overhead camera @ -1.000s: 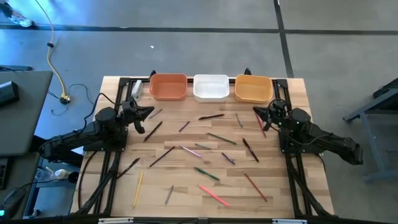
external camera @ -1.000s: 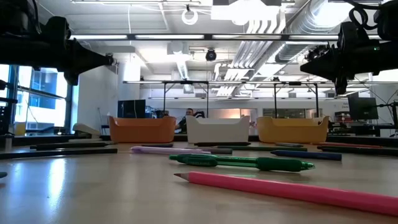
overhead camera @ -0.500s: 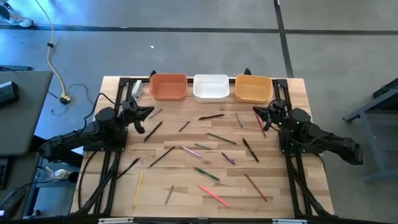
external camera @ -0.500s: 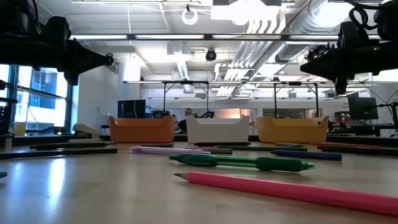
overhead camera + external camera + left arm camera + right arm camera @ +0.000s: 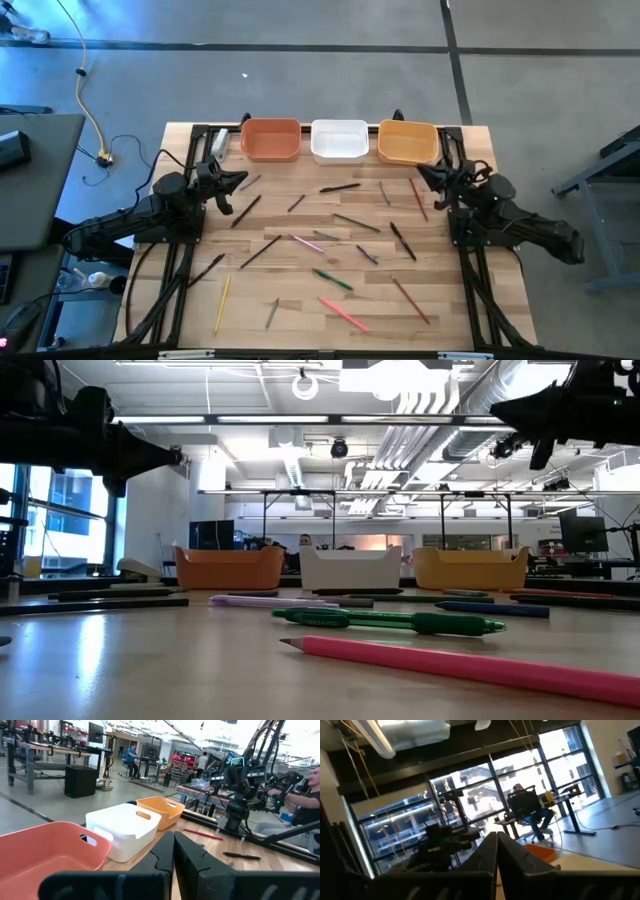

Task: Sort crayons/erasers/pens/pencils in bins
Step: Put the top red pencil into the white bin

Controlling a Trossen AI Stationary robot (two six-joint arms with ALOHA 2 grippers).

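Note:
About twenty thin sticks lie flat across the wooden table, among them a pink one [image 5: 343, 313], a green one [image 5: 332, 279], a yellow one [image 5: 222, 303] and a red one [image 5: 417, 197]. Three bins stand in a row at the far edge: terracotta [image 5: 270, 140], white [image 5: 339, 140] and yellow-orange [image 5: 407, 142]. My left gripper [image 5: 241, 181] hangs shut and empty above the far left of the table; its closed fingers show in the left wrist view [image 5: 173, 851]. My right gripper [image 5: 419, 172] is shut and empty, raised near the yellow-orange bin; its closed fingers show in the right wrist view [image 5: 497, 851].
Black frame rails [image 5: 190, 260] run along the table's left and right sides and behind the bins. In the low view the pink stick [image 5: 470, 665] and the green stick [image 5: 390, 622] lie nearest the camera. People sit in the room beyond the table.
My right gripper has risen and drawn back a little toward the table's far right corner, tipping its fingers upward. It has stayed shut. The red stick it stood over now shows whole. My left arm and the sticks have kept still.

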